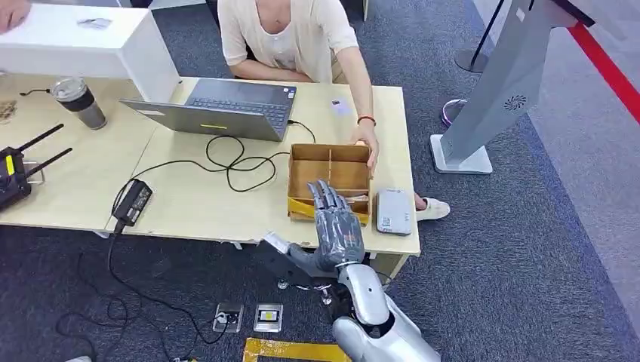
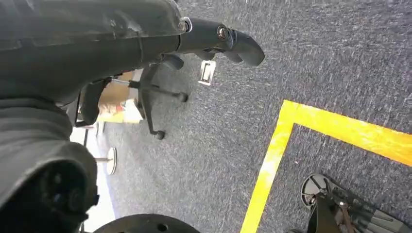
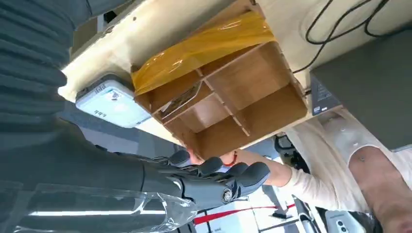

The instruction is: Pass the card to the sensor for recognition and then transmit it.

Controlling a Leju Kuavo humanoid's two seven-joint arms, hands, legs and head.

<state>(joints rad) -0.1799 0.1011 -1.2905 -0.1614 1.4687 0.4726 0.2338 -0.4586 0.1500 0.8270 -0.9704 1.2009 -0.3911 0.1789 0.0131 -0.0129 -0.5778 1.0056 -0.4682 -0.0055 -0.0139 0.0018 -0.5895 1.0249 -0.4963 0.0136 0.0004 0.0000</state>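
Note:
A cardboard box (image 1: 330, 161) with several compartments stands near the table's front right corner, yellow tape on its front wall. A card (image 3: 182, 99) leans inside one of the front compartments. Right of the box lies the flat grey-white sensor (image 1: 394, 211), also seen as the sensor (image 3: 112, 100) in the right wrist view. My right hand (image 1: 336, 222) hovers at the box's front wall, fingers stretched out and apart, holding nothing; its fingers (image 3: 218, 174) show empty. My left hand (image 2: 218, 41) hangs over the carpet with nothing in it. A person's hand (image 1: 366, 143) rests on the box's far right corner.
A person sits behind the table at an open laptop (image 1: 226, 105). A power brick (image 1: 134, 200) and black cable lie mid-table, a small card (image 1: 340, 105) near the far edge, a tumbler (image 1: 79, 102) and radio (image 1: 11, 173) at left. A grey kiosk stand (image 1: 502, 90) is right.

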